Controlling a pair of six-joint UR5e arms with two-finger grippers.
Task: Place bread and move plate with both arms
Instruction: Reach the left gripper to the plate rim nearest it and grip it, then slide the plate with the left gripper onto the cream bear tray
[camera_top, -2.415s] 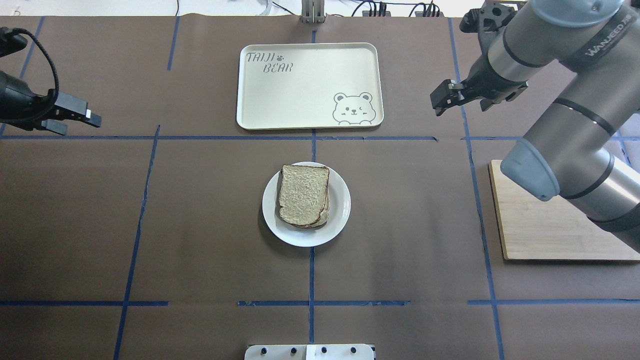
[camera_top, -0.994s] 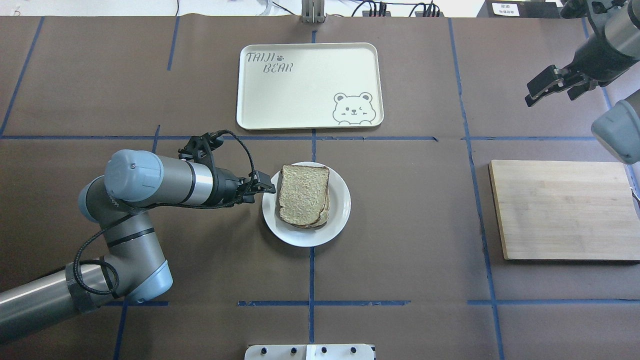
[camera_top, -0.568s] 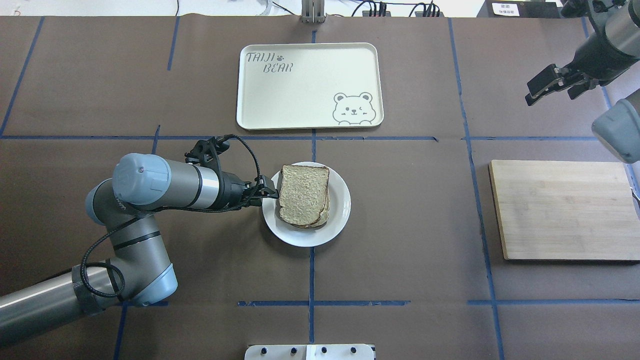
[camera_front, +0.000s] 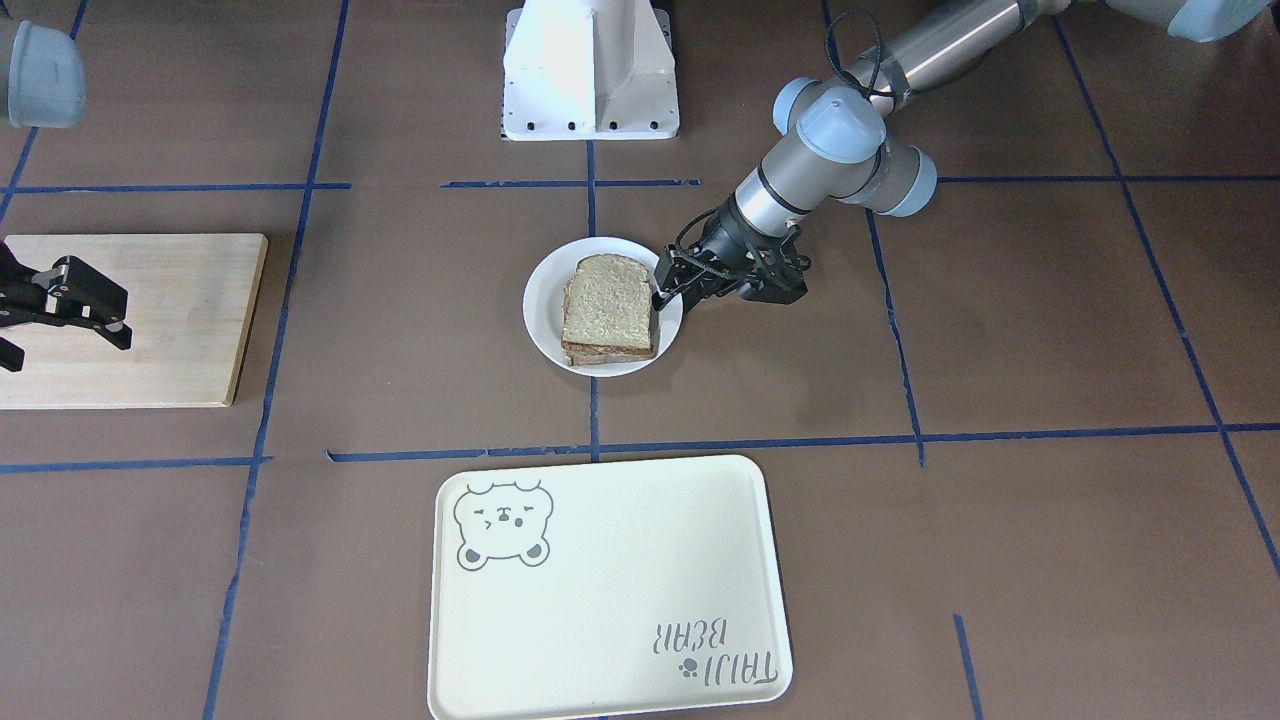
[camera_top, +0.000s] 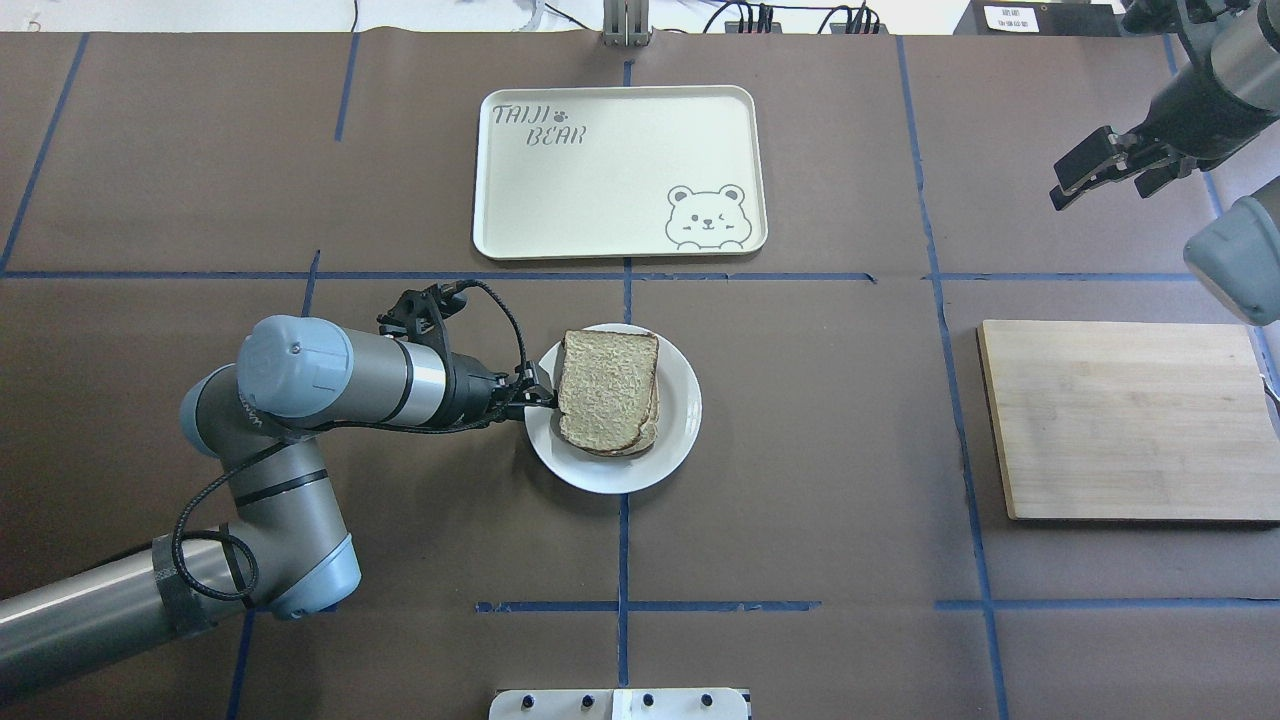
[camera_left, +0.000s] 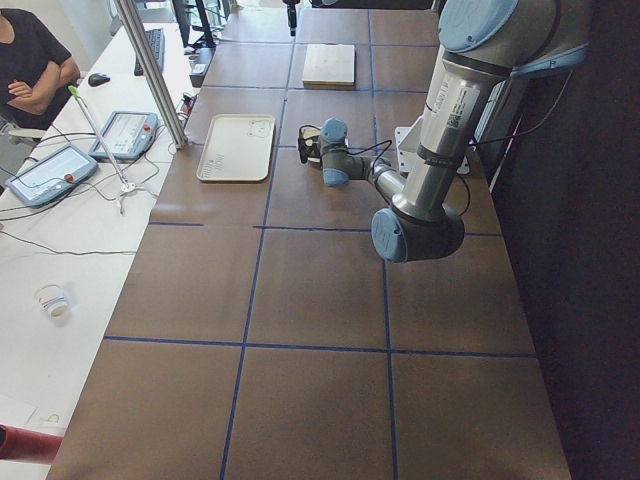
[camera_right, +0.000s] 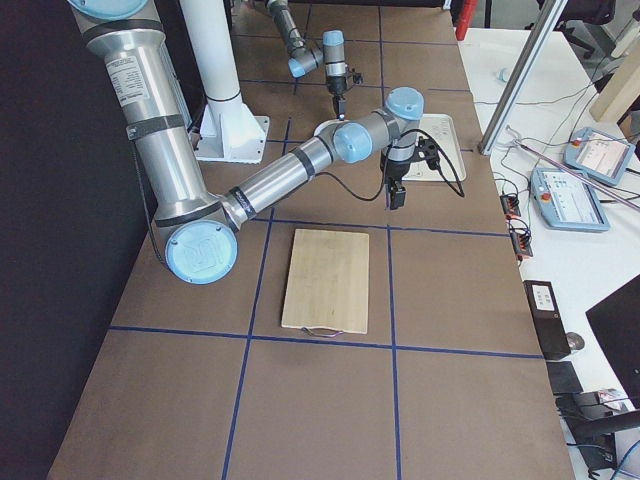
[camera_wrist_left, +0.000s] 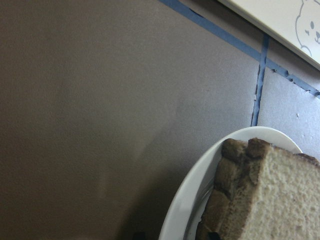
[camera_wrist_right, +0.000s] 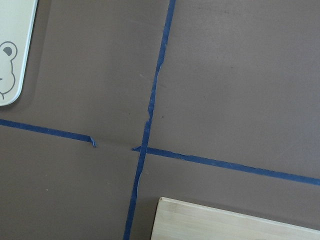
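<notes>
Left gripper (camera_top: 541, 396) sits low at the left edge of the plate (camera_top: 683, 415). Its jaws are spread, with one tip just outside the white rim and the other just inside it, close to the crust of the bread (camera_top: 608, 388). It does not appear to be pinching anything yet. Right gripper (camera_top: 1066, 180) hangs well apart over the table's far right side, high above a wooden board (camera_top: 1120, 420). Its jaws are also spread and hold nothing.

The bread lies flat on the plate at the table's centre. A second slice seems to lie under it, its edge showing along the near side. A cream tray (camera_top: 620, 170) with a bear drawing lies farther out, past a blue tape line.

The plate looks stiff, thin-rimmed and glazed, so it is probably slippery in metal jaws and would chip if dropped. The best hold is likely the bare strip of rim on the left, where the jaws now straddle it, clear of the crust. The opposite bare rim on the right would suit the other gripper.

The bread looks light, soft and easy to crush. It probably rests loose on the smooth plate, so a tilt or jerk could slide it off. A level, slow carry seems wise.
</notes>
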